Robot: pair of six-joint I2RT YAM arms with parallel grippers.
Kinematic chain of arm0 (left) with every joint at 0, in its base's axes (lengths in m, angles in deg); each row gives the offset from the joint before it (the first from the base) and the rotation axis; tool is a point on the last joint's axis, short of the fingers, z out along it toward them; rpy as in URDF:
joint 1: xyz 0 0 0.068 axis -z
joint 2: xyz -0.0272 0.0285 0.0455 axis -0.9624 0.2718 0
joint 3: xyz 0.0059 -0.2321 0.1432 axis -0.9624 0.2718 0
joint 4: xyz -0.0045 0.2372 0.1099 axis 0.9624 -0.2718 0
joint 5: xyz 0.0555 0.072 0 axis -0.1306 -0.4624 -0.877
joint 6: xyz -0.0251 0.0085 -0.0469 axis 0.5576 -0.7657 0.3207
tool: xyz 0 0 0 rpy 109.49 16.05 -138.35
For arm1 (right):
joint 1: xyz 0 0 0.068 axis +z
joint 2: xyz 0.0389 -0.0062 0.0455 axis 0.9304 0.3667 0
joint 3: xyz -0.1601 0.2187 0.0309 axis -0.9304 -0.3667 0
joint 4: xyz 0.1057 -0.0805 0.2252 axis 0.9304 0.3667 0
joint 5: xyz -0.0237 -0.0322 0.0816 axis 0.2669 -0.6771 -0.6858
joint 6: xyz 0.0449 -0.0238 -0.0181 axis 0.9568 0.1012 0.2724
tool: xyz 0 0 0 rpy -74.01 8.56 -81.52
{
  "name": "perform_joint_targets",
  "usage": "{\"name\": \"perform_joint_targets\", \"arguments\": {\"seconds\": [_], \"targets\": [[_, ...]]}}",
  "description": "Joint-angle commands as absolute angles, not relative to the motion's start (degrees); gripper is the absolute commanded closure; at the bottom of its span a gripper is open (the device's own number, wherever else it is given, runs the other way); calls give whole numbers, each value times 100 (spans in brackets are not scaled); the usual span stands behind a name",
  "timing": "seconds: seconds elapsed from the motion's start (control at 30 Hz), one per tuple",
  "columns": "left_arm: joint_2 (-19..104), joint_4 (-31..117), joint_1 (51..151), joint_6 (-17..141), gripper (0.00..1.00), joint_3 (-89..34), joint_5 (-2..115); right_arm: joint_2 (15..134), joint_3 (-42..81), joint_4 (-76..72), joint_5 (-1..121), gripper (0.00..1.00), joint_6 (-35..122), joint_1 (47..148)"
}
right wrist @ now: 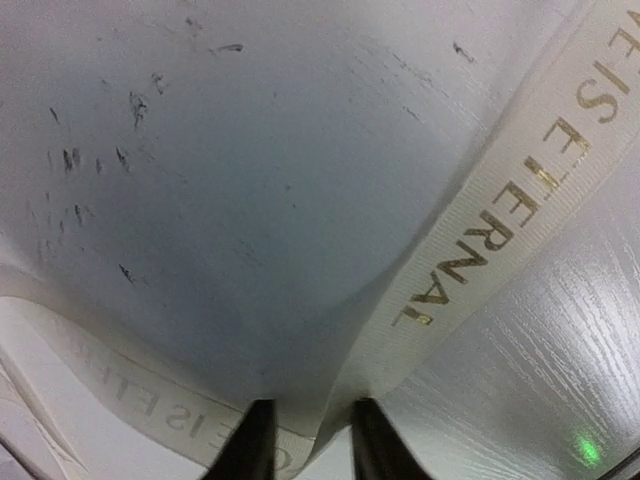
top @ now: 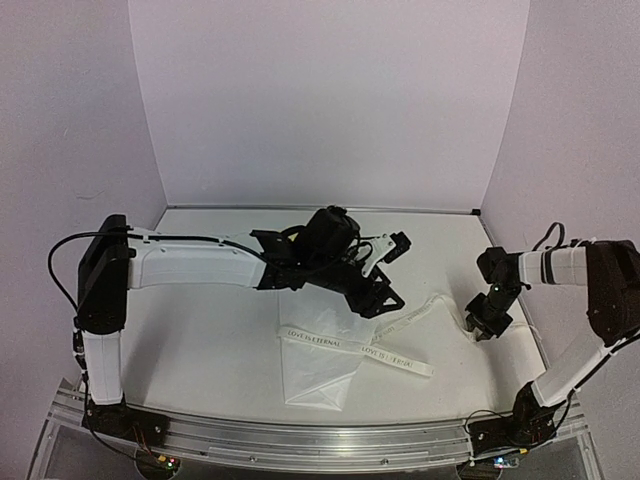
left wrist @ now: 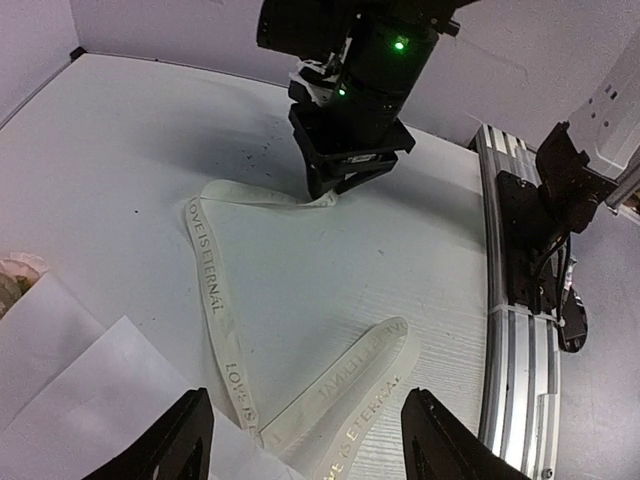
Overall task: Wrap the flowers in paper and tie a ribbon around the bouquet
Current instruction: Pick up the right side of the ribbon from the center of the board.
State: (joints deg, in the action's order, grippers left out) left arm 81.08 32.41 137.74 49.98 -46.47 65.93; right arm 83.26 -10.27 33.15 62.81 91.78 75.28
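The cream ribbon (top: 355, 347), printed with gold letters, lies across the white paper (top: 320, 378) and runs on to the right. My right gripper (top: 480, 328) stands at that end, low over the table. In the right wrist view its jaws (right wrist: 313, 445) are drawn in on a raised fold of the ribbon (right wrist: 500, 210). My left gripper (left wrist: 310, 440) hangs open above a loop of ribbon (left wrist: 350, 385) beside the paper's corner (left wrist: 90, 400), holding nothing. A pale bit of the flowers (left wrist: 12, 278) peeks in at the left edge of the left wrist view. In the top view the left arm (top: 300, 255) hides them.
An aluminium rail (top: 300, 435) runs along the near table edge, with the right arm's base (left wrist: 545, 220) bolted to it. White walls close the table at the back (top: 320, 100) and on both sides. The left arm reaches across the table's middle.
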Motion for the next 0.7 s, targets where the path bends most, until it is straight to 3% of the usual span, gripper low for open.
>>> {"name": "perform_joint_targets", "arguments": {"seconds": [0.0, 0.07, 0.37, 0.67], "targets": [[7515, 3633, 13525, 5446, 34, -4103, 6636, 8206, -957, 3342, 6451, 93, 9029, 7515], [7359, 3709, 13372, 5607, 35, -3861, 6651, 8044, -780, 3546, 6486, 100, 8787, 7517], [6591, 3301, 13197, 5568, 40, -2658, 5753, 6832, 224, 4332, 6327, 100, 7187, 7803], [5943, 2519, 12993, 5479, 40, -1629, 5191, 6404, 1262, 4545, 5128, 100, 5450, 9263]]}}
